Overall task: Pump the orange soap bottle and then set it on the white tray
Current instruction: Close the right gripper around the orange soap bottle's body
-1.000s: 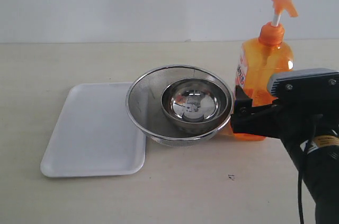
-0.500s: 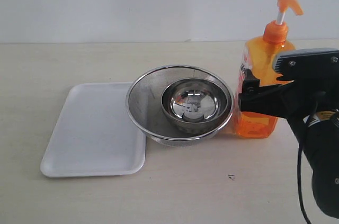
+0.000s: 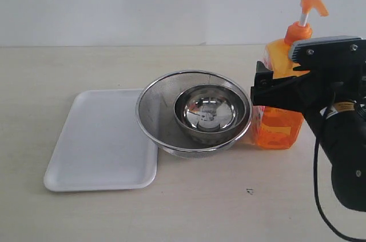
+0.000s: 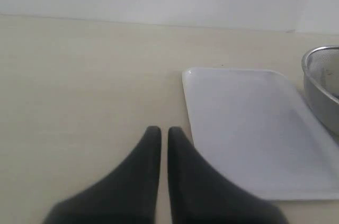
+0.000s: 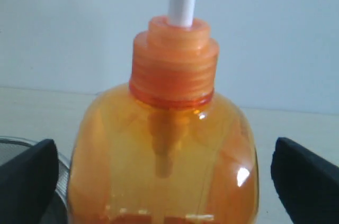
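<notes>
Tabletop (image 3: 86, 219) carries everything, pale and wide. On it, toward my left side, lies the white tray (image 3: 97, 139), flat, with nothing in it, so the placing is not yet done. Touching or just overlapping its right edge sits a big steel bowl (image 3: 150, 117) with a smaller steel bowl (image 3: 211, 113) nested inside. The two of them sit between the tray and the orange soap bottle (image 3: 277, 130).

That bottle stands on the tabletop just beside the big bowl, on my right side and well apart from the tray. My right end effector (image 3: 264, 90) is at its shoulder with the fingers spread wide. In the wrist view the right end effector (image 5: 167, 181) has a dark pad out on each side of the orange body, with clear gaps, pinching nothing. My left end effector (image 4: 159, 139) hangs over bare tabletop off the tray's near left corner, fingers pressed together and empty.

I judge the task barely begun. Nothing shows the pump pressed, and the lift over the bowls to the tray is all left to do.

The bottle stands upright, its long axis vertical. The pump head (image 3: 311, 3) is raised on its white stem, and its spout points away from the bowls, toward my right.
</notes>
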